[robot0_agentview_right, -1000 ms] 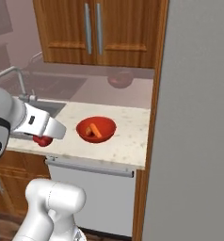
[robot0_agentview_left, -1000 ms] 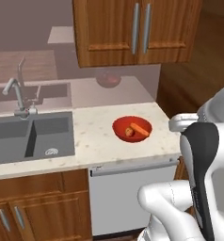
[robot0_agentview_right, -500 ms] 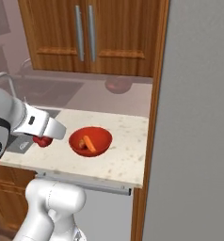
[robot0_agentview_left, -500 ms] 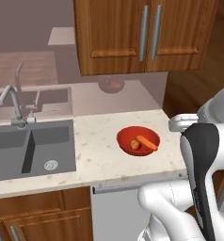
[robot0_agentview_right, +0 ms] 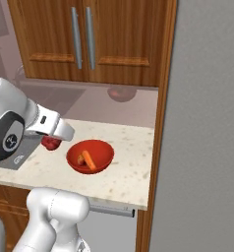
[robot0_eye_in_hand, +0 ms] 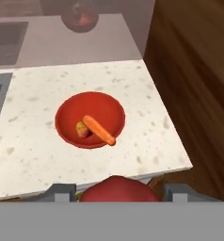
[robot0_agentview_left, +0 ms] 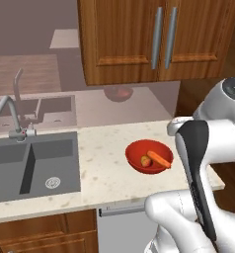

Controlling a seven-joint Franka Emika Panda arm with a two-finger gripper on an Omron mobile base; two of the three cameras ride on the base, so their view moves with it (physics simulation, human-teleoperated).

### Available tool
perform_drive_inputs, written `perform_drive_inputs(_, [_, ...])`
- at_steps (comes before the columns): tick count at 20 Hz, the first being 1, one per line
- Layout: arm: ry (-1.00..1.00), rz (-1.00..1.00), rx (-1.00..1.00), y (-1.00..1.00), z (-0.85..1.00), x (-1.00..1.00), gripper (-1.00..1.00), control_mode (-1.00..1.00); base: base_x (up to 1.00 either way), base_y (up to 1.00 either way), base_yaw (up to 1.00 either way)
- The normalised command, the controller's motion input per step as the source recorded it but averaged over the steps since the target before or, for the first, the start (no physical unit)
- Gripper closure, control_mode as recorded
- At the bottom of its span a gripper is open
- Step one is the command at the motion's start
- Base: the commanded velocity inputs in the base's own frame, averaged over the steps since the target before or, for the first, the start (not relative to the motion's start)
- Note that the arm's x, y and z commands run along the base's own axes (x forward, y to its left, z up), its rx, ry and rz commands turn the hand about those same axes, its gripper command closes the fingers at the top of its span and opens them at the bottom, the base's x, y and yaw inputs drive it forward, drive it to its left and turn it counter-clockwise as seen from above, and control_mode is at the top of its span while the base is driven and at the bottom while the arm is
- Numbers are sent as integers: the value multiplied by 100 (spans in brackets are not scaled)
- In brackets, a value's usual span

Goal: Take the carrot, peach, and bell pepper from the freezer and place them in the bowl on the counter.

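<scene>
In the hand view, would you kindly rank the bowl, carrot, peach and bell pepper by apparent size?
1. Bowl.
2. Bell pepper, enlarged by nearness to the camera and cut off below, so unsure.
3. Carrot.
4. Peach.

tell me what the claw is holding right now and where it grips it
The claw holds the red bell pepper, pinched by its sides between the two fingers. The carrot and peach already lie in the bowl.
</scene>
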Motion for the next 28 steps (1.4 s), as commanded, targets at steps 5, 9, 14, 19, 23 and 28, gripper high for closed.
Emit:
perform_drive_inputs(5, [21, 0, 1, 1, -81, 34, 100, -100, 0, 0, 0])
perform_drive_inputs(9, [11, 0, 0, 1, -84, 48, 100, -100, 0, 0, 0])
perform_drive_inputs(14, [0, 4, 0, 3, -54, 74, 100, -100, 0, 0, 0])
perform_drive_inputs(19, [1, 6, 1, 0, -39, 94, 100, -100, 0, 0, 0])
perform_drive_inputs(23, [8, 5, 3, 0, -16, 76, 100, -100, 0, 0, 0])
perform_drive_inputs(28, [8, 3, 0, -2, -26, 62, 100, -100, 0, 0, 0])
